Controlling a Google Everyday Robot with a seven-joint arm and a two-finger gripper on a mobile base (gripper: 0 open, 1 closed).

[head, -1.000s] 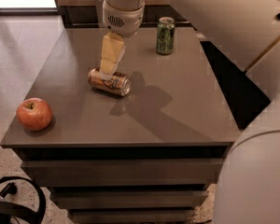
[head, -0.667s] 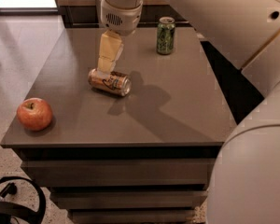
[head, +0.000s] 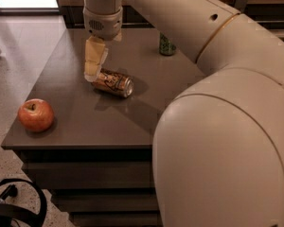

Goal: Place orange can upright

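The orange can (head: pixel 115 83) lies on its side on the grey-brown table (head: pixel 75 122), near the middle, with its silver end toward the right front. My gripper (head: pixel 92 74) hangs down from the white wrist (head: pixel 102 22) at the can's left end, low over the table and touching or nearly touching the can. I cannot tell whether it grips the can.
A green can (head: pixel 167 45) stands upright at the table's back, partly behind my arm. A red-orange apple (head: pixel 36 115) sits near the front left corner. My large white arm (head: pixel 222 141) fills the right side of the view. A black cable (head: pixel 14 207) lies on the floor.
My gripper has moved left and a little lower, from above the can's middle to its left end. The can, the apple and the green can have not moved.
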